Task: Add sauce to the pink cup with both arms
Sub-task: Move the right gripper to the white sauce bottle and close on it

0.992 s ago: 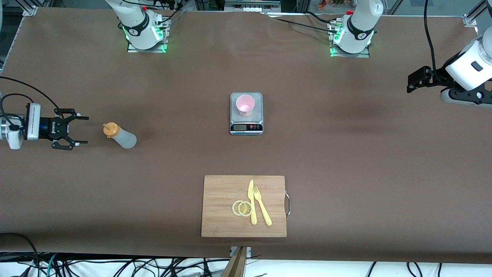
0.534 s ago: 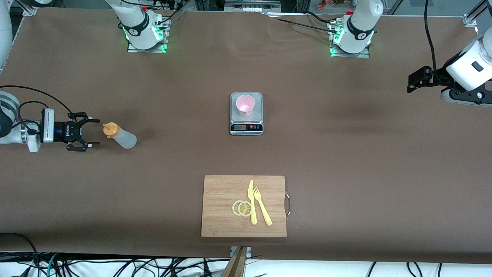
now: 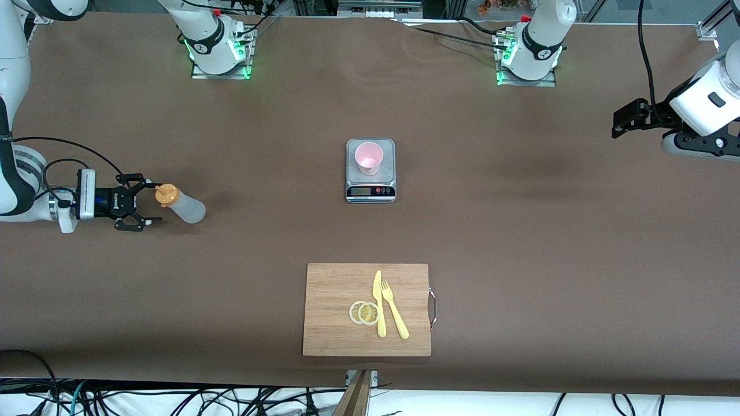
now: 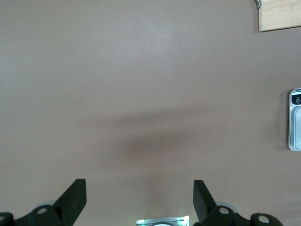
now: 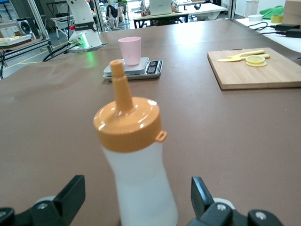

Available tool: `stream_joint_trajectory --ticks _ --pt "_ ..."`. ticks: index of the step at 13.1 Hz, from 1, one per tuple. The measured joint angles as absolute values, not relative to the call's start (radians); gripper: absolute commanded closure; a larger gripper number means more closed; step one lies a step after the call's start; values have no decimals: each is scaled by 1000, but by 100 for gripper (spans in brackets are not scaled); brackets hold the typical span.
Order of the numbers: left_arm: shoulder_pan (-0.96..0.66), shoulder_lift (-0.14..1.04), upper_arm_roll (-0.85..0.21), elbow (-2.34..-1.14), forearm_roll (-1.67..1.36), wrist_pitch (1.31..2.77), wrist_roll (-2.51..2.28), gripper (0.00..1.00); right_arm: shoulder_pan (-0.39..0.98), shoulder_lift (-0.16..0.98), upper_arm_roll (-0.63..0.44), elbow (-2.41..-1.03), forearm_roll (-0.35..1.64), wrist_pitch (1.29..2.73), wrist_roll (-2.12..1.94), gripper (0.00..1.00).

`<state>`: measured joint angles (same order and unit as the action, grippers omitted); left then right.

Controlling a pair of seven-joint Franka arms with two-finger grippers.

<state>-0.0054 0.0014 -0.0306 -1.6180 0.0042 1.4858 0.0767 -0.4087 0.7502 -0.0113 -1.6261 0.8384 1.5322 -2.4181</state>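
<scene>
The sauce bottle [image 3: 184, 207], whitish with an orange nozzle cap, stands upright toward the right arm's end of the table. My right gripper [image 3: 151, 202] is low and level beside it, open, with the bottle in line with the gap and untouched. In the right wrist view the bottle [image 5: 138, 188] fills the space ahead of the open right gripper [image 5: 136, 188]. The pink cup [image 3: 369, 157] stands on a grey scale [image 3: 370, 190] at mid-table and also shows in the right wrist view [image 5: 130, 49]. My left gripper [image 3: 621, 121] waits, open and empty, high over the left arm's end of the table [image 4: 138, 186].
A wooden cutting board [image 3: 335, 323] lies nearer the front camera than the scale. It carries two lemon slices [image 3: 364, 312], a yellow knife [image 3: 378, 303] and a yellow fork [image 3: 394, 315]. The left wrist view shows the scale's edge [image 4: 295, 120] and a board corner [image 4: 280, 14].
My right gripper has moved along the table toward the sauce bottle, from well short of it to right beside it, still open. The left arm has not moved.
</scene>
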Motion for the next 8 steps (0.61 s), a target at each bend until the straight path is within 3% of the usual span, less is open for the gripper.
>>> stream_joint_trajectory --ticks 8 --pt "-6 1 -31 -1618 4 1479 77 0 -345 785 -10 -1626 895 1549 -2434 1"
